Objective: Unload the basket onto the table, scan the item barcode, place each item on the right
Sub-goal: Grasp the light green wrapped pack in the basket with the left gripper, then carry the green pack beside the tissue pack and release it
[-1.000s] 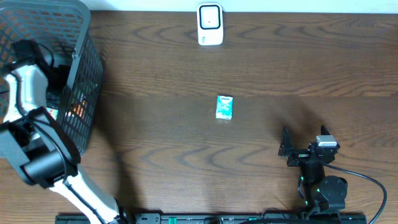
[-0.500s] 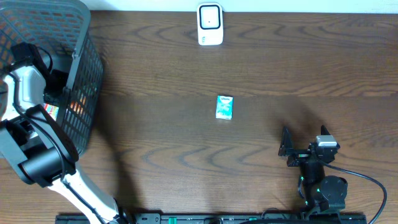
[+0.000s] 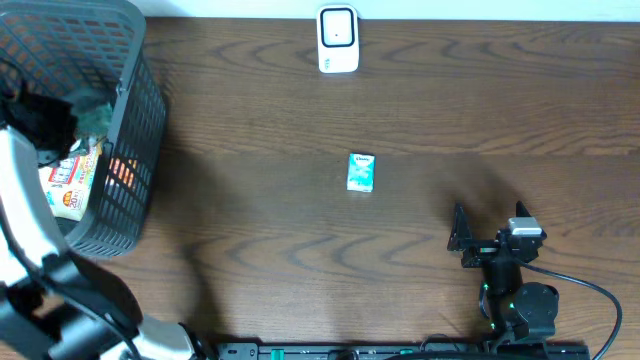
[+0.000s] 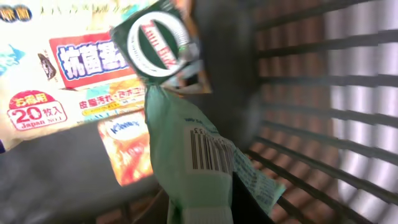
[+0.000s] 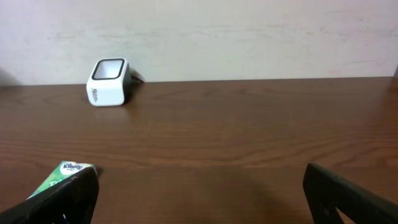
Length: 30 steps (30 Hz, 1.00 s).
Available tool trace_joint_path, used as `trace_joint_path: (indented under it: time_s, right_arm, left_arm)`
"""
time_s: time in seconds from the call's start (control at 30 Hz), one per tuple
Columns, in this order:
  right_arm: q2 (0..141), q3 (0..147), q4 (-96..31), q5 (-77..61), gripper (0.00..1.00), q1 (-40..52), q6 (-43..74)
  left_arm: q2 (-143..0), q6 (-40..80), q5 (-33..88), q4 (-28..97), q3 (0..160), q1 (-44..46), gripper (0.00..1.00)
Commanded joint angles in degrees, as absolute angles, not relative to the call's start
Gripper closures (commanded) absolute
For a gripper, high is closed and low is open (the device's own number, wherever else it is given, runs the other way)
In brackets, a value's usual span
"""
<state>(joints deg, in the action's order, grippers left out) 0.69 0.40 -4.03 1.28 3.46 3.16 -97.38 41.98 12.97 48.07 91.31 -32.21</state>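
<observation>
You are holding the green packet [image 4: 186, 155] inside the basket [image 3: 140, 150] at upper left, with the left gripper [image 3: 62, 120] pinching it. While raising it, keep the barcode [image 4: 210, 153] unobstructed for the scanner [image 3: 338, 40] at top centre. The right gripper [image 5: 199, 193] is resting wide open.

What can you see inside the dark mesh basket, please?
The basket holds a white wipes pack, an orange packet and a green packet, gripped by the left gripper. Anything beneath them is covered.
</observation>
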Motion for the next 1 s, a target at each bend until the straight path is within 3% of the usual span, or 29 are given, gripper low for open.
trace_joint_path:
  time_s: [0.0,0.3,0.5,0.7,0.97]
  right_arm:
    - [0.4,0.3,-4.2,1.4,0.01,3.3,2.5]
    - [0.4,0.3,-4.2,1.4,0.01,3.3,2.5]
    - [0.4,0.3,-4.2,1.4,0.01,3.3,2.5]
    - [0.4,0.3,-4.2,1.4,0.01,3.3,2.5]
    - [0.4,0.3,-4.2,1.4,0.01,3.3,2.5]
  left_arm:
    - [-93.5,42.4,12.5,47.8,91.7,-32.2,0.92]
    - [-77.9,52.3,12.4,45.0,91.7,-34.2,0.92]
    - [-68.9,52.6,16.0,45.3,91.7,-32.3,0.92]
    - [-67.1,50.8,21.4,45.3,91.7,-19.0,0.92]
    - [-73.8,30.1,21.4,46.2,91.7,1.3,0.92]
